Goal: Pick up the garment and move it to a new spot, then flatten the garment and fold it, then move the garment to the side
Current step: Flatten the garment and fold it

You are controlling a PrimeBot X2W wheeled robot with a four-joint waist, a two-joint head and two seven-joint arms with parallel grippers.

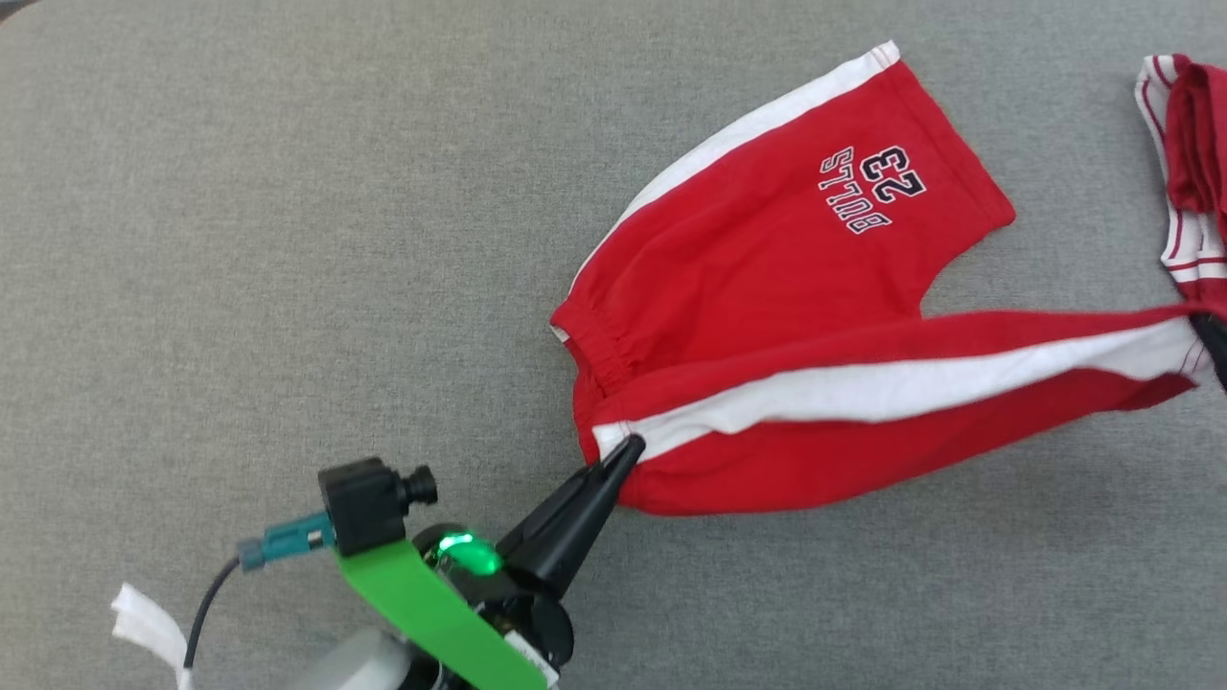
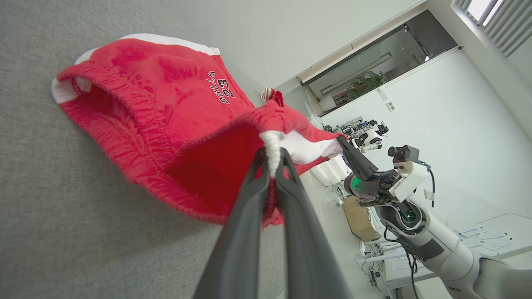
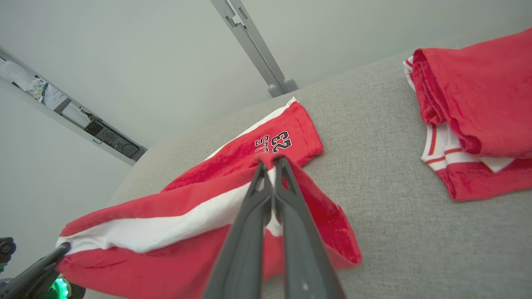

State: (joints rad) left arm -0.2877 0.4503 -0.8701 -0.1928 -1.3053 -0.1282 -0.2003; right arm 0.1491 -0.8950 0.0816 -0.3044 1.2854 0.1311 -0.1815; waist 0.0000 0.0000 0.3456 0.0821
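The red shorts [image 1: 767, 268] with white side stripes lie across the centre and right of the head view on a grey cloth-covered desk [image 1: 240, 240]. One leg rests flat toward the upper right, and its "BULLS 23" print [image 1: 870, 189] reads sideways there. The other leg is stretched into a long band that runs from the lower centre out to the right edge. A white stripe [image 1: 891, 388] runs along it and a shadow falls on the desk beneath it.

The left jaws are pressed together on the waistband, right where the white stripe ends. Their dark fingers [image 1: 575, 517] rise from the lower centre of the head view. In the left wrist view the pinched elastic bunches between the fingertips, and the waist opening gapes toward the upper left.

The right jaws are also pressed together. They pinch the far end of the stretched leg at the right edge of the head view. In the right wrist view the fingers [image 3: 249, 232] close on the white stripe near the hem.

A second red garment [image 1: 1193, 163] with white striped trim lies folded at the upper right of the head view, apart from the shorts. A green bracket [image 1: 431, 604] carrying a small black camera [image 1: 369, 503] sits on the left wrist at the lower left, with a green light [image 1: 465, 554] glowing beside it.
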